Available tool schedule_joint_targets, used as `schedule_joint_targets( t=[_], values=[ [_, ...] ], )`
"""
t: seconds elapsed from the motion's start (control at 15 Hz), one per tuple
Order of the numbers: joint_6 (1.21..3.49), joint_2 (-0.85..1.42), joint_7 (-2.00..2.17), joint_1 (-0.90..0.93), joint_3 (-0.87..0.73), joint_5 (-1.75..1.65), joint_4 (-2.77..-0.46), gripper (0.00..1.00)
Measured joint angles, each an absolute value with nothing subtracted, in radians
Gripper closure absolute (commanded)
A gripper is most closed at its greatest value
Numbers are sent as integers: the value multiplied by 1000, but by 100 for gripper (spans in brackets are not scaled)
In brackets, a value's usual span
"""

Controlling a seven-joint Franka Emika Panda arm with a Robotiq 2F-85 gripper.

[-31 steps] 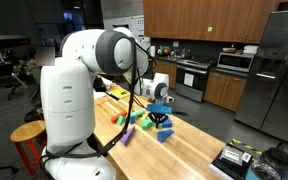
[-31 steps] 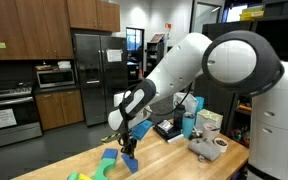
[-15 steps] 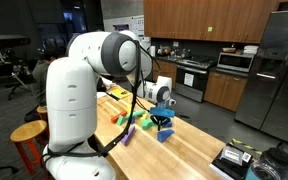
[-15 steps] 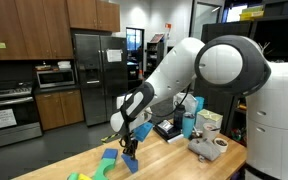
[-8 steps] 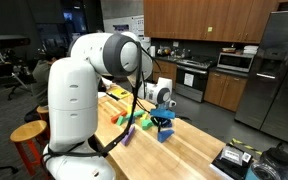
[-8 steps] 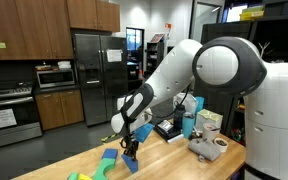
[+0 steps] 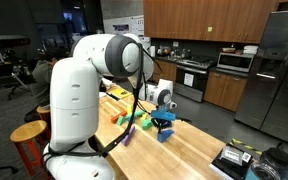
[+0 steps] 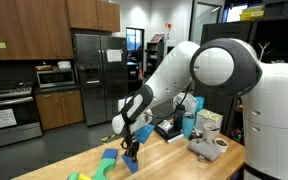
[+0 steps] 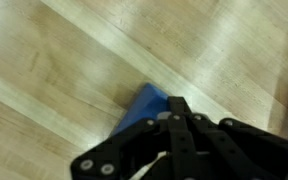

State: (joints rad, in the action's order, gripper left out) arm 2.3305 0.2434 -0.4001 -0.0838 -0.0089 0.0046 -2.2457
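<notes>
On the wooden table (image 7: 199, 152), the gripper (image 9: 175, 104) is hanging with jaws pressed together, empty, right over the blue block (image 9: 142, 108), which is lying flat near green blocks (image 7: 141, 122) and looking light, stiff and smooth, likely best pinched across opposite flat sides.

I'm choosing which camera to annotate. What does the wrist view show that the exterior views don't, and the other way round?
Only the wrist view: the grain of the wooden table close up, and a corner of the blue block poking out beneath the closed fingers. Only the exterior views: the arm, the green blocks and the fridge. Both: the gripper, the blue block and the wooden table.
</notes>
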Motion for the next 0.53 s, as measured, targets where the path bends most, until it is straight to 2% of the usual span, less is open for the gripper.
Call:
schedule_joint_targets(
  t=[0.53],
  values=[
    [2331,245,-416,-102,-9,6,-2249,100]
  ],
)
